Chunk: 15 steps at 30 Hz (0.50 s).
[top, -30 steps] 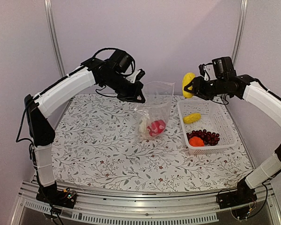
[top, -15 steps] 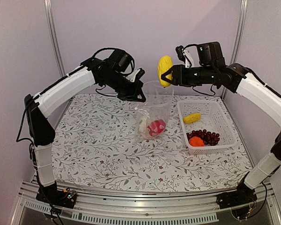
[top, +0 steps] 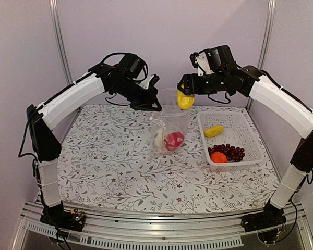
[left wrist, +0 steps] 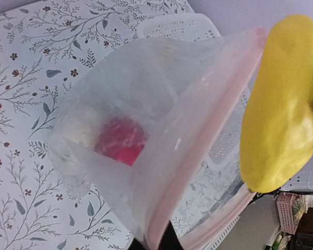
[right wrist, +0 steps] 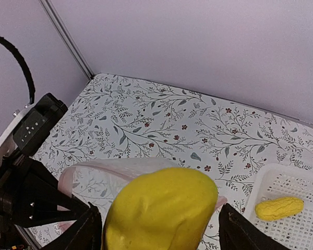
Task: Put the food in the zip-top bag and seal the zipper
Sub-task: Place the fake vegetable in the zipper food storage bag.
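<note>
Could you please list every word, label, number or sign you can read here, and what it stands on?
No text is readable.
Pale marks on the black wrist module: too small and blurred to read.
The zip-top bag and white basket show no print.

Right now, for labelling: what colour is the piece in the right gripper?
Yellow; the piece shows best in the right wrist view.
</note>
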{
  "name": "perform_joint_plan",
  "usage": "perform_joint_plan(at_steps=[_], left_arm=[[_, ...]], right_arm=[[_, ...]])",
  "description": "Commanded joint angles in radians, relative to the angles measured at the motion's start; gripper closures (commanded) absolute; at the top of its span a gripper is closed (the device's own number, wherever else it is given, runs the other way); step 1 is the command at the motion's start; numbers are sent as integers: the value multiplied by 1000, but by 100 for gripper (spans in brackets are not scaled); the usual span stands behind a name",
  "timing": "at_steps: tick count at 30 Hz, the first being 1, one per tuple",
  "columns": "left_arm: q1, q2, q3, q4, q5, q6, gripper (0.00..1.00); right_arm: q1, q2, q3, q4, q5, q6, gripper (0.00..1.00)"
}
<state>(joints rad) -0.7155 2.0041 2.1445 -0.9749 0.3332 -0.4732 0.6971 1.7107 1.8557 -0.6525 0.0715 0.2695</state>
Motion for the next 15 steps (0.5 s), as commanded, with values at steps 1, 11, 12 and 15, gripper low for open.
perform_joint_plan(at_steps=[1, 11, 12, 15], left_arm=[[20, 14, 29, 26, 16, -11, 100], [27, 29, 28, 41, 42, -19, 100], [28, 33, 29, 43, 45, -19, 100], [31, 39, 50, 41, 57, -29, 100]], right_arm=[[7, -56, -17, -39, 29, -21, 25], [7, -113, -68, -38, 17, -5, 25], [7, -114, -72, -42, 16, -10, 25], [6, -120, -74, -58, -8, -11, 25]])
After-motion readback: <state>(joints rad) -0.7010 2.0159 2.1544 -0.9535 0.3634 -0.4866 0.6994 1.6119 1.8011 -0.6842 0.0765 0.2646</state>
